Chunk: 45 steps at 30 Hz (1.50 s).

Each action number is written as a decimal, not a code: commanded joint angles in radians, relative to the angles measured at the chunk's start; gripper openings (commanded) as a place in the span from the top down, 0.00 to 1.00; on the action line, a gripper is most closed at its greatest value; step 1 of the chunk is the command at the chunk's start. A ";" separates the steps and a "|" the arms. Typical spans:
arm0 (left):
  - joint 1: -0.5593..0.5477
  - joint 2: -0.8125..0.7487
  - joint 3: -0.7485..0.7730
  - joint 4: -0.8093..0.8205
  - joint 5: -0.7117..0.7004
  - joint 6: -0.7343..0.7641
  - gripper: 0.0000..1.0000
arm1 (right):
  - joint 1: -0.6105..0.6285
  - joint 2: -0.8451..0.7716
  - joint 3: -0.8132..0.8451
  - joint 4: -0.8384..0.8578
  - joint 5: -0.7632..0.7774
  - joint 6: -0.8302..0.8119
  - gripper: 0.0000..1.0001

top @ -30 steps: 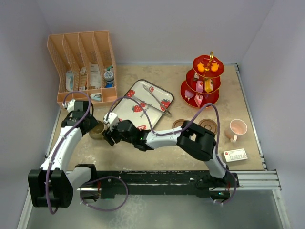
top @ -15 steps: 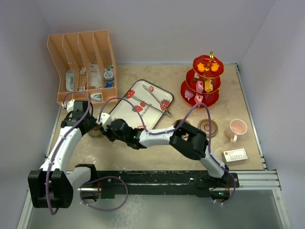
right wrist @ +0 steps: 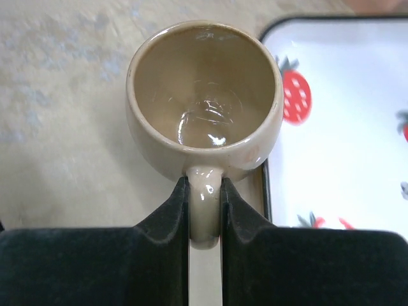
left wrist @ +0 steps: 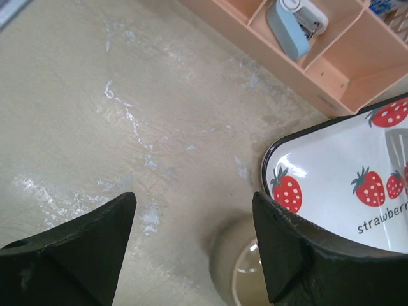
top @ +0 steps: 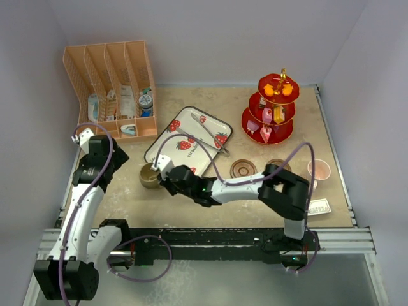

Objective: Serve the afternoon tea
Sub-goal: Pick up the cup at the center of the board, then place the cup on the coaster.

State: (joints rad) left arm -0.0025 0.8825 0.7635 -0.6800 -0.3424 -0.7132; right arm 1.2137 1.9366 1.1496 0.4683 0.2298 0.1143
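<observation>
Looking at the tan mug [right wrist: 204, 108] first: upright, mouth up, nothing inside, just beside the near-left corner of the strawberry tray [top: 191, 137]. Hard to say whether resting on the table or lifted off it.

Held by the handle in the right gripper [right wrist: 204, 191], with both fingers [right wrist: 167, 220] clenched flat against either side of it. So properly grasped, not just touched. Handle running straight back into the jaws.

Left gripper [left wrist: 194, 245]: spread wide with nothing between, hanging over bare table, only the mug's rim peeking in below. Probably out of this step.

Now the key relation. Seen from the top camera, sits at the far left of the tea things, handle turned rightward, toward the holding arm. Well off in that same direction: the nearer saucer [top: 243, 169], past the tray's near corner, then the other saucer [top: 278, 166], half hidden behind the right arm, then the pink mug [top: 317, 171]. So most likely a long pull to the right along the tray's front edge, ending on that nearer saucer. Worth minding the tray rim on the way, being that close.
</observation>
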 commanded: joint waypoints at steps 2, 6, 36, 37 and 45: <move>-0.001 -0.056 0.046 0.006 -0.084 0.045 0.28 | 0.003 -0.262 -0.176 0.173 0.087 0.100 1.00; -0.002 -0.081 0.017 0.024 -0.105 0.042 0.27 | 0.003 -0.433 -0.330 0.200 0.168 0.156 1.00; -0.002 -0.082 0.008 0.034 -0.081 0.049 0.27 | -0.250 -1.026 -0.724 -0.337 0.701 0.651 1.00; -0.002 -0.082 0.008 0.034 -0.081 0.048 0.27 | -0.256 -1.018 -0.731 -0.304 0.700 0.633 1.00; -0.002 -0.080 0.007 0.033 -0.084 0.047 0.27 | -0.263 -0.940 -0.735 -0.262 0.660 0.603 1.00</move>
State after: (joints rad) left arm -0.0025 0.8059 0.7719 -0.6746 -0.4198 -0.6861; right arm 0.9516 0.9997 0.4000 0.0475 0.8776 0.7498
